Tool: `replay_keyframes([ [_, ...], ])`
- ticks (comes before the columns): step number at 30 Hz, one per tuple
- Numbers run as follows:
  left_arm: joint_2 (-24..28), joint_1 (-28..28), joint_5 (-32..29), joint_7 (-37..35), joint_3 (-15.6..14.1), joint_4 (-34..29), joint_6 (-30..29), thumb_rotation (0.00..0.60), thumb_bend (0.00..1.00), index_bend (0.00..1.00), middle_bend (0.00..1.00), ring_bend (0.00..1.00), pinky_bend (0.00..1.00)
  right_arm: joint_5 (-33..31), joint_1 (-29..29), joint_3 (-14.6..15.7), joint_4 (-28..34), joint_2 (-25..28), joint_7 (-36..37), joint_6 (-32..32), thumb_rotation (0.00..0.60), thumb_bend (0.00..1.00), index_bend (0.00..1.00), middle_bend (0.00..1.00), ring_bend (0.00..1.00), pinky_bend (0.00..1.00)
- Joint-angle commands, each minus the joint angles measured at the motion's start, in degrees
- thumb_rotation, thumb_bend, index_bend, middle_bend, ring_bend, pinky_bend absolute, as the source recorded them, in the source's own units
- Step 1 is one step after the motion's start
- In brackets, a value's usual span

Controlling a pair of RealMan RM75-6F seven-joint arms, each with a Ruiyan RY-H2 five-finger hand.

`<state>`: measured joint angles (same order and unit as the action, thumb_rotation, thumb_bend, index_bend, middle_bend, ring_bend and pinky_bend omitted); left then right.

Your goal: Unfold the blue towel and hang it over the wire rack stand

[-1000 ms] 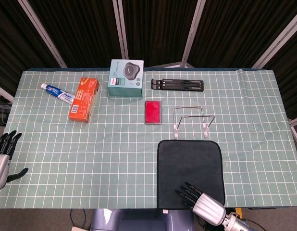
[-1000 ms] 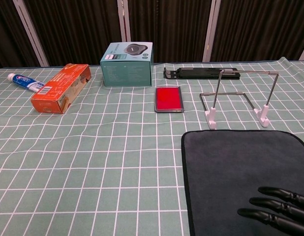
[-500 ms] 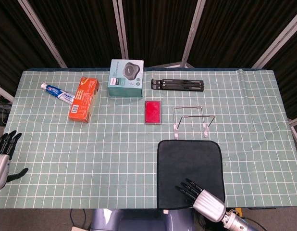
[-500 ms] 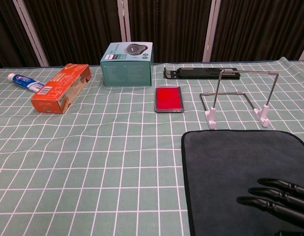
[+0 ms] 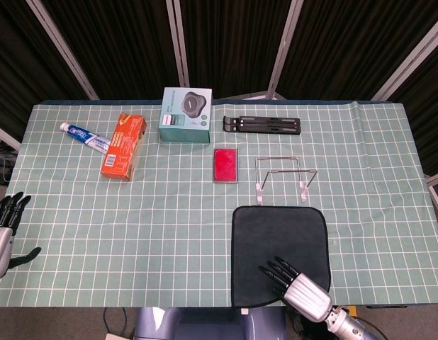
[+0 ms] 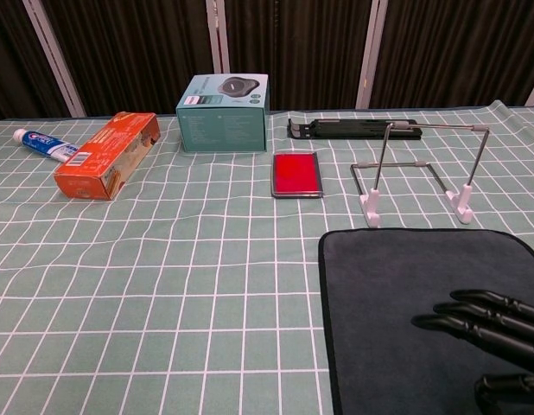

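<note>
Towel [image 5: 279, 241] flat before rack [image 5: 284, 178] | red case [image 5: 225, 164] beside | right hand [image 5: 297, 290] spread, empty | left hand [image 5: 3, 230] released

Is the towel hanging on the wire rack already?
No, the towel lies flat on the table in front of the bare wire rack.

Over the last second the right hand [image 5: 298, 289] has moved slightly away from the near edge of the tabletop, its fingers [image 6: 474, 322] lying over the near part of the towel [image 5: 279, 241]. In the chest view those fingers now sit a little higher and closer together, and a curled thumb has come into sight at the bottom right corner. The left hand [image 5: 2, 230] has stayed still at the left edge of the head view.
</note>
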<state>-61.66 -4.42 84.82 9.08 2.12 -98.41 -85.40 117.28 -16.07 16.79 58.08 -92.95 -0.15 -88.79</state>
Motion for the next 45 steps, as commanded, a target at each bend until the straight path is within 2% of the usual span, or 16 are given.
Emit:
replay_keyframes([
  [1, 0.0, 0.0, 0.0, 0.0, 0.0, 0.0, 0.1, 0.600, 0.00, 0.00, 0.00, 0.00, 0.00, -1.9, -1.0, -1.3, 2.6, 1.0, 1.5, 1.7, 0.600, 0.42, 0.60, 0.01, 0.00, 0.05],
  [5, 0.0, -0.1, -0.1, 0.0, 0.0, 0.1, 0.2, 0.600, 0.00, 0.00, 0.00, 0.00, 0.00, -4.6, -2.3, -2.9, 5.9, 2.2, 2.3, 4.8, 0.600, 0.42, 0.61, 0.01, 0.00, 0.05],
  [13, -0.1, -0.2, -0.8, -0.1, 0.3, 0.3, 0.5, 0.600, 0.00, 0.00, 0.00, 0.00, 0.00, -11.6, -6.4, -8.8, 15.8, 6.0, -1.6, 13.2, 0.600, 0.42, 0.61, 0.02, 0.00, 0.05],
  [19, -0.1, -0.4, -1.6, -0.2, 0.6, 0.5, 0.9, 0.600, 0.00, 0.00, 0.00, 0.00, 0.00, -16.7, -8.7, -12.8, 18.9, 6.6, -4.1, 18.1, 0.600, 0.42, 0.62, 0.03, 0.00, 0.05],
  [31, -0.4, -1.0, -3.1, 0.0, 1.0, 0.9, 2.3, 0.600, 0.00, 0.00, 0.00, 0.00, 0.00, -31.2, -12.4, -21.2, 20.9, 4.6, -14.1, 28.4, 0.600, 0.43, 0.62, 0.03, 0.00, 0.05],
  [36, -0.4, -1.1, -3.6, -0.5, 1.1, 1.3, 2.6, 0.600, 0.00, 0.00, 0.00, 0.00, 0.00, -36.1, -13.0, -22.7, 20.4, 3.4, -19.7, 30.1, 0.600, 0.43, 0.63, 0.03, 0.00, 0.05],
  [45, -0.6, -1.4, -3.7, -0.2, 1.1, 1.4, 3.0, 0.600, 0.00, 0.00, 0.00, 0.00, 0.00, -41.7, -14.1, -24.5, 20.4, 1.4, -25.2, 30.9, 0.600, 0.43, 0.63, 0.03, 0.00, 0.05],
])
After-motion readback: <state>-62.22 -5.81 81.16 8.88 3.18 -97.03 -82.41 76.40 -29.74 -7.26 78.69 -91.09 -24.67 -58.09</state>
